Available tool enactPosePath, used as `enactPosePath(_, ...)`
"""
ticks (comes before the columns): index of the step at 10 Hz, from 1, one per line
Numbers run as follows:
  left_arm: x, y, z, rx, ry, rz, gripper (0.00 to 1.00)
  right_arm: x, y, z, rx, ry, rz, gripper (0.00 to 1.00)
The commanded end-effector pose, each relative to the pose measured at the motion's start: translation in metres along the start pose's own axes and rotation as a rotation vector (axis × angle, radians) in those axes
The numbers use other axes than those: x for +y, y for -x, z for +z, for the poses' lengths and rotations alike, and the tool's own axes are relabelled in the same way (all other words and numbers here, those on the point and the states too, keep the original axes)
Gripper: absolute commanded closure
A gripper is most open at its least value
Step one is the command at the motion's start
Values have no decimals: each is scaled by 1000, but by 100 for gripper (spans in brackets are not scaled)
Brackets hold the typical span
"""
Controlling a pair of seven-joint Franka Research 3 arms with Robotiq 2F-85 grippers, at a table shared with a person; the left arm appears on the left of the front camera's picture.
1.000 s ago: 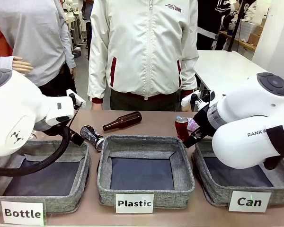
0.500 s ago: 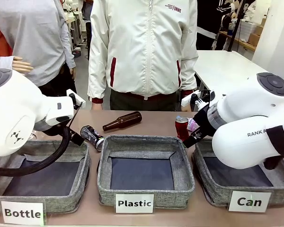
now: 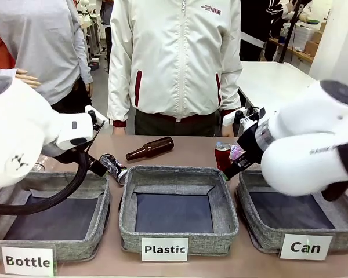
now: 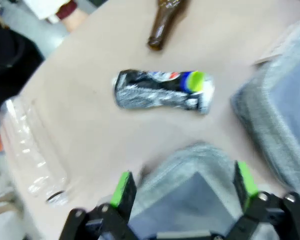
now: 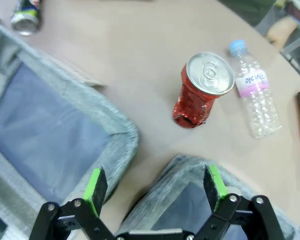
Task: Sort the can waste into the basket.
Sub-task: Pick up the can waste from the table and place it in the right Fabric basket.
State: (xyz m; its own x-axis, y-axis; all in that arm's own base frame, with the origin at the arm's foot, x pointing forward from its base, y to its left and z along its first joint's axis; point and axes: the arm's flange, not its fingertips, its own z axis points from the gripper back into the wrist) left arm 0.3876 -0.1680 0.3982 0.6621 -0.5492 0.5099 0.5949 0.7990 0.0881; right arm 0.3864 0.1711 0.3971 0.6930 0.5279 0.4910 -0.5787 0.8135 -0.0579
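Right gripper [image 5: 155, 186] released, green pads wide apart, nothing between them. It hangs over the far rim of the square grey fabric basket labelled "Can" [image 3: 261, 236]. Dented red metal drink can with silver top [image 5: 200, 92] stands upright on the brown table [image 5: 140, 55] at 1 o'clock from the right gripper, clear of the pads. Front view: red can [image 3: 223, 156] just off the Can basket's 11 o'clock corner, outside it. Small clear plastic bottle with blue cap [image 5: 255, 97] lies just beside the red can, at its 3 o'clock in the right wrist view.

Left gripper [image 4: 184, 184] also released and empty, over the far edge of the grey fabric basket labelled "Bottle" [image 3: 102, 214]. Crushed dark metal can with blue, white, red print [image 4: 162, 90] lies on its side on the table at 12 o'clock from the left gripper, apart from the pads. Front view: dark can [image 3: 113, 168] at the 10 o'clock corner of the middle grey basket labelled "Plastic" [image 3: 177, 172]. Brown glass bottle [image 3: 149, 148] lies on its side at 1 o'clock from the dark can. Person in white jacket [image 3: 177, 58] stands at the far side.
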Motion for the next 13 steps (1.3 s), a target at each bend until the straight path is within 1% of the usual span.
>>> enactPosePath(1,-3,9,90,-65,137,55,0,-21,-9,86,34,-124,-189,0)
enactPosePath(2,-5,16,128,-38,183,210,0,-28,-5,124,11,-194,-327,0)
enactPosePath(3,4,28,156,-70,300,265,0,-46,10,158,-22,-361,-368,0)
enactPosePath(4,27,54,185,-139,487,279,0,-69,32,183,-86,-490,-400,0)
enactPosePath(5,65,86,207,-213,594,349,0,-103,67,203,-189,-621,-495,0)
enactPosePath(6,108,115,211,-299,659,481,0,-135,106,215,-299,-693,-616,0)
enactPosePath(7,149,148,209,-377,711,628,0,-164,146,221,-422,-734,-733,0)
enactPosePath(8,176,180,203,-451,774,744,0,-183,183,222,-513,-779,-815,0)
enactPosePath(9,196,212,199,-523,808,860,0,-196,216,219,-592,-804,-904,0)
enactPosePath(10,196,231,186,-569,829,947,0,-208,247,214,-652,-816,-996,0)
enactPosePath(11,206,250,176,-601,833,1028,0,-218,270,209,-703,-828,-1053,0)
enactPosePath(12,188,250,163,-625,833,1088,0,-224,286,205,-731,-833,-1104,0)
enactPosePath(13,177,243,158,-627,828,1115,0,-226,294,200,-743,-831,-1140,0)
